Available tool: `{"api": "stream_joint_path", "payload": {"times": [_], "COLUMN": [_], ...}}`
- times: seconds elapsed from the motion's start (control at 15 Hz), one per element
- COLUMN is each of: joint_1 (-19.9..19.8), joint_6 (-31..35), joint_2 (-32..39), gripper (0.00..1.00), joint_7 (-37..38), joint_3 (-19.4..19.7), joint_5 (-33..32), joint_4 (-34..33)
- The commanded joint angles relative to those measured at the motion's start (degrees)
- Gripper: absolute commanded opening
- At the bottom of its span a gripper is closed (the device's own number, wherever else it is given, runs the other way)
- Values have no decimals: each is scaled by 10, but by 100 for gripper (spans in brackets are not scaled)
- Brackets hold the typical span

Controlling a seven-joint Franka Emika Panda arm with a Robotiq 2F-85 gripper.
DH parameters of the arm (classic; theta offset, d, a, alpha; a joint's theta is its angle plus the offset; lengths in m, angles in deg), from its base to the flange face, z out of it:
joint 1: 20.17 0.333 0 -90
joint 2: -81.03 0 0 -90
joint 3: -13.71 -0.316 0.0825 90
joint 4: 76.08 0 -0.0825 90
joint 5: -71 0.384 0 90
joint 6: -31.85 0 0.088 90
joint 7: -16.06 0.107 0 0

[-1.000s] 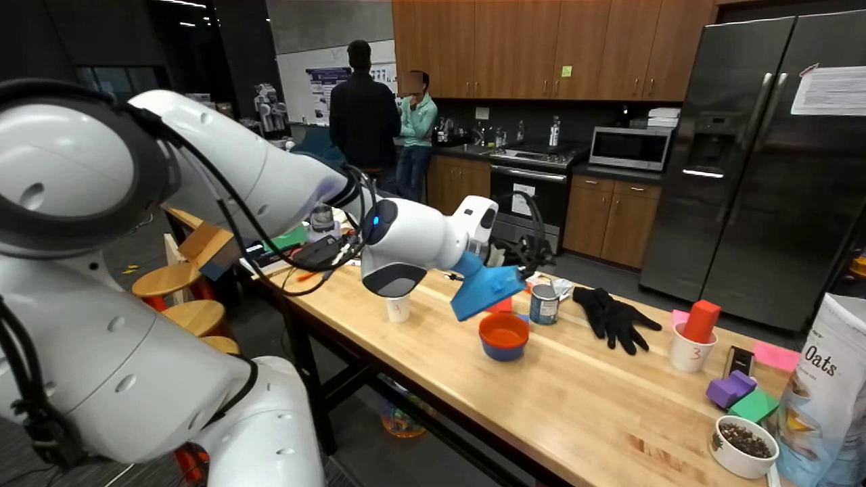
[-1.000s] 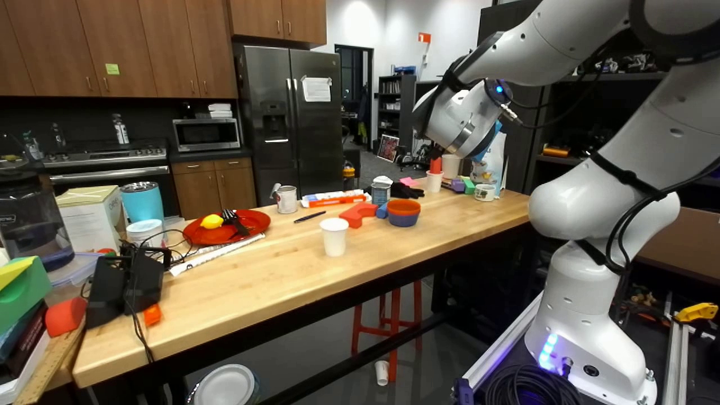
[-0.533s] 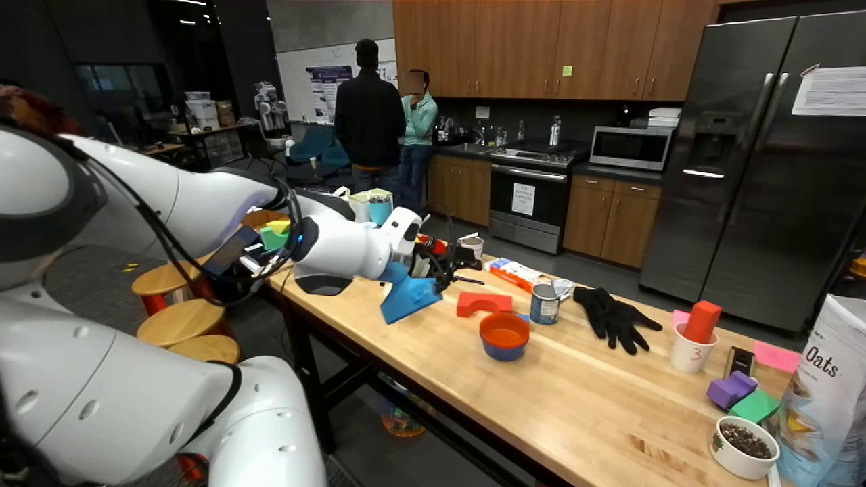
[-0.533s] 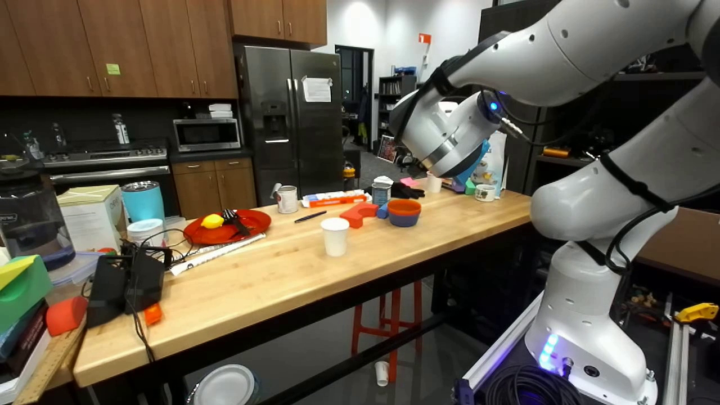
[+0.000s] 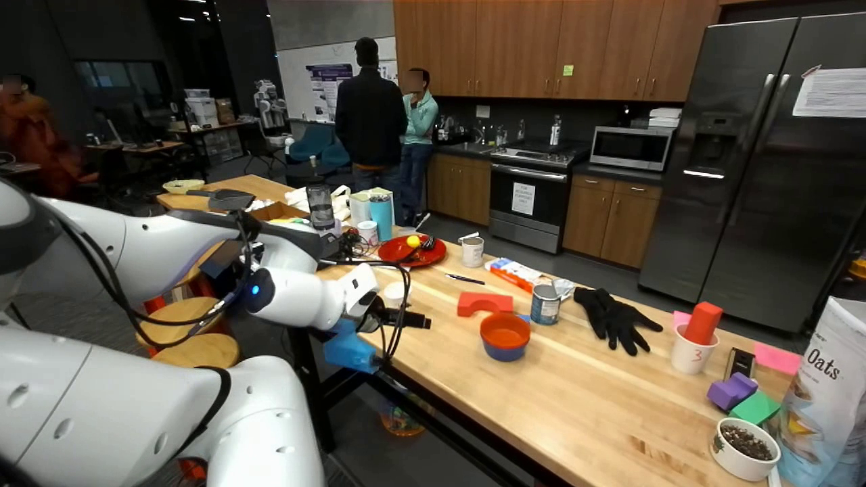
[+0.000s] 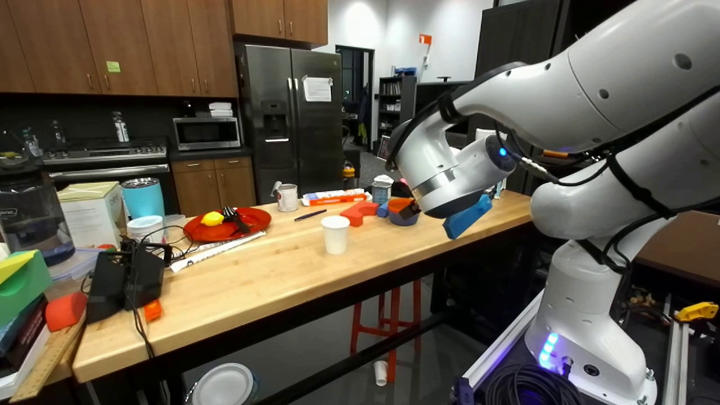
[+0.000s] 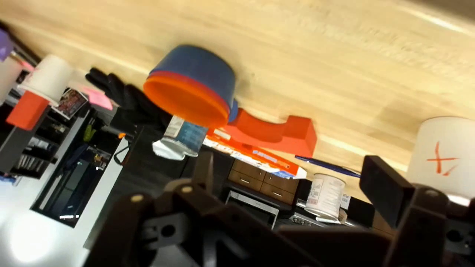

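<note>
Cup (image 7: 443, 154) w/ red "4" nr tool (image 7: 291, 168), jaws apart, "Oats" bag (image 5: 820, 399) well off

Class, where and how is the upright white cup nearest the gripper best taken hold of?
Grip the white cup around its wall, about midway up, probably coming in level from the side where the open gripper hangs. It stands upright and apart from the red arch block, with a round wall narrowing toward the base.
</note>
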Motion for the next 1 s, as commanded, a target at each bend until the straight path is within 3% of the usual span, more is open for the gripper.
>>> {"api": "stream_joint_path", "payload": {"times": [0.0, 0.13, 0.2, 0.27, 0.33, 0.4, 0.47, 0.93], "joint_1": [-12, -19, -9, -8, -18, -18, -8, -9], "joint_6": [-15, -20, -19, -19, -19, -19, -19, -19], "joint_2": [-7, -12, -3, -3, -11, -11, -3, -3], "gripper": [100, 100, 100, 100, 100, 100, 100, 100], "joint_7": [-9, -11, 97, 97, -11, -11, 97, 98], "joint_3": [-19, -30, -50, -49, -29, -28, -48, -48], "joint_5": [46, 53, -33, -33, 52, 52, -33, -33], "joint_4": [0, 0, 14, 14, -1, -1, 14, 14]}}
